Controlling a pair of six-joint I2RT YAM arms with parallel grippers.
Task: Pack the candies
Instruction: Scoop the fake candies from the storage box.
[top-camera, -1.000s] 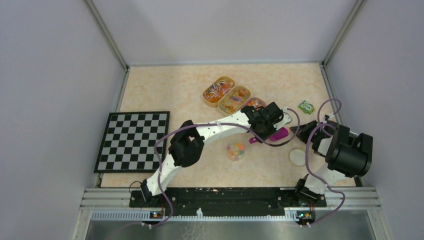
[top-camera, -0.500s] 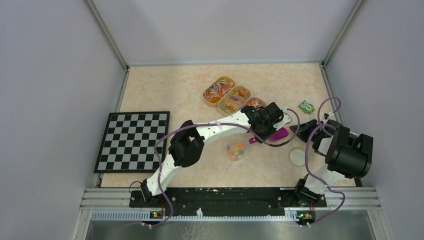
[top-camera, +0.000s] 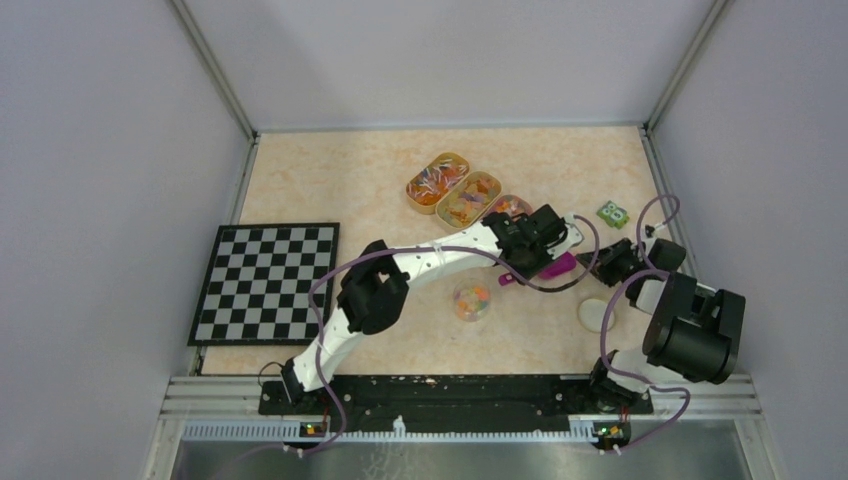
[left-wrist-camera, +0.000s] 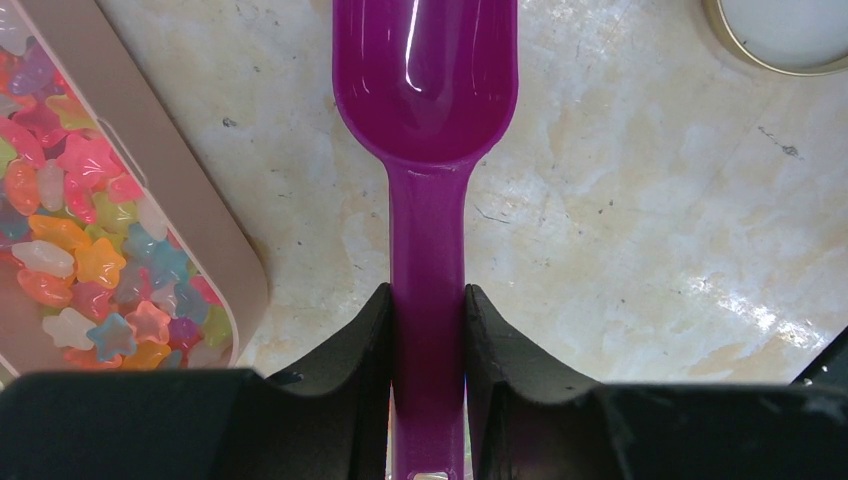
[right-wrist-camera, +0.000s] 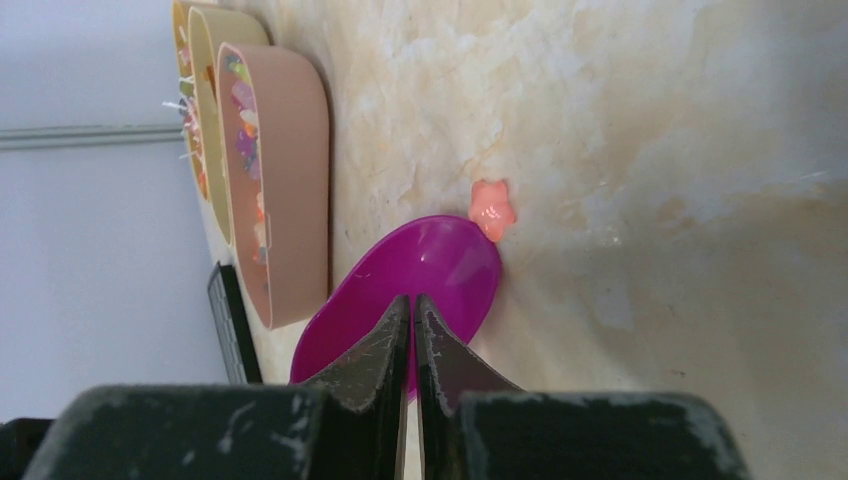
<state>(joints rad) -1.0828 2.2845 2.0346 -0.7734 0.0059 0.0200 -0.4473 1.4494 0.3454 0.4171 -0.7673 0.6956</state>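
Observation:
My left gripper (top-camera: 537, 260) is shut on the handle of the purple scoop (left-wrist-camera: 425, 90), whose bowl is empty and points away over the table. Candies fill three oval trays (top-camera: 437, 182) (top-camera: 468, 199) (top-camera: 510, 207) and a small round clear cup (top-camera: 472, 300). The nearest tray's candies (left-wrist-camera: 70, 240) show at the left of the left wrist view. My right gripper (right-wrist-camera: 412, 300) is shut and empty, its tips just above the scoop bowl (right-wrist-camera: 430, 270). One loose orange star candy (right-wrist-camera: 492, 208) lies on the table against the scoop's rim.
A white round disc (top-camera: 597, 314) lies near the right arm, also in the left wrist view (left-wrist-camera: 790, 30). A small green item (top-camera: 613, 214) sits at the right. A checkerboard (top-camera: 265, 282) lies at the left. Walls enclose the table.
My right gripper has moved a little up and left towards the scoop bowl, and its elbow has dropped back. The left arm and scoop have not moved.

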